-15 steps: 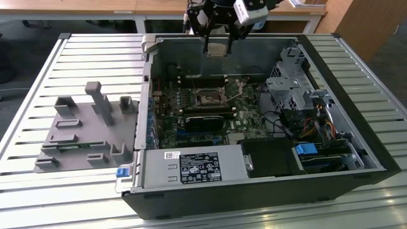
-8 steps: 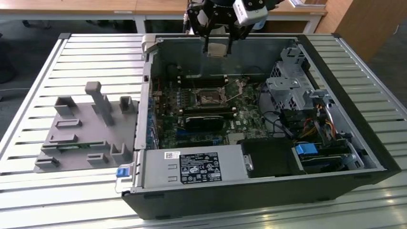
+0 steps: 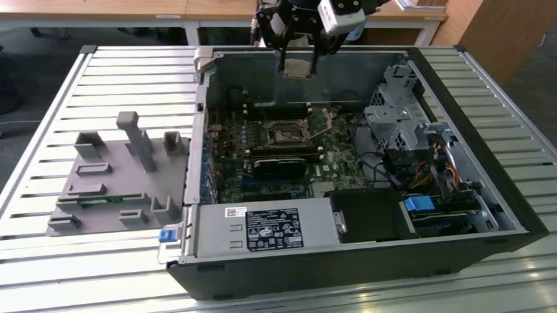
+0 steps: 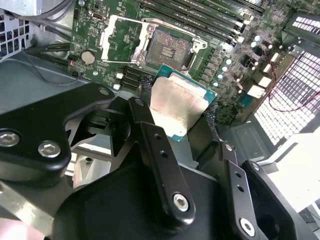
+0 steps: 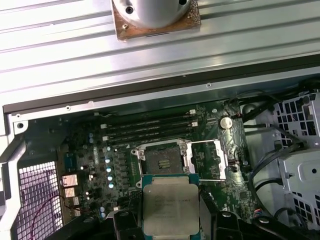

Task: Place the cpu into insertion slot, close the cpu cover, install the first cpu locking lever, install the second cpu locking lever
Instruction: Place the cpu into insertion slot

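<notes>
Slatted metal table (image 3: 52,98), open computer case (image 3: 487,195). My gripper (image 3: 299,64) hangs above the motherboard, jaws closed on the cpu (image 5: 171,210) by its edges. The slot (image 5: 162,159) lies uncovered below, apart from it. Step in hand: placement. Judged need: cpu squared to slot, level descent.

A pale slatted metal table (image 3: 104,72) spreads across the foreground under soft, even light, with wooden-topped desks (image 3: 130,8) on white legs along the far side, a wooden cabinet (image 3: 492,29) at the exterior view's right, and dark floor (image 3: 52,40) between.
</notes>
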### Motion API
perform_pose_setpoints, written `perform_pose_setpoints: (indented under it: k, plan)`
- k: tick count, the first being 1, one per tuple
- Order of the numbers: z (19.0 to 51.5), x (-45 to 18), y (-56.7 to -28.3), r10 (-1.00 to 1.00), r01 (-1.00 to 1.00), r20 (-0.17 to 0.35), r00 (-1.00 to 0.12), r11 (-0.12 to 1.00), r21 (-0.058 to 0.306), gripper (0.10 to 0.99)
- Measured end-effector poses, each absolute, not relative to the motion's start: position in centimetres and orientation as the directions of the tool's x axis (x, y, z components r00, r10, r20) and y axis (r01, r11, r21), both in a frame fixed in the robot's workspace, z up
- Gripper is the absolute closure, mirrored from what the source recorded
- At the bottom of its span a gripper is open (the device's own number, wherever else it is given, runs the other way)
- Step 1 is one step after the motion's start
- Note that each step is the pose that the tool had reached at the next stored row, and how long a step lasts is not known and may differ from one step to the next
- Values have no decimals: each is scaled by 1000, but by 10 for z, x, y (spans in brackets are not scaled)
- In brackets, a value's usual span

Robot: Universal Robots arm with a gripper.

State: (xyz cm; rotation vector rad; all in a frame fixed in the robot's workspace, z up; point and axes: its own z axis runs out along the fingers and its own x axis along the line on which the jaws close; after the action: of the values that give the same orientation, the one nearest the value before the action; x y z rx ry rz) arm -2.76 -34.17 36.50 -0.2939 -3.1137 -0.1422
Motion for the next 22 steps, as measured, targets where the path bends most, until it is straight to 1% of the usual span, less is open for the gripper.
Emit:
perform_pose_setpoints:
  k: [22]
  plan:
    - [365,-28,-342,244,244,19,-970,966,89,545]
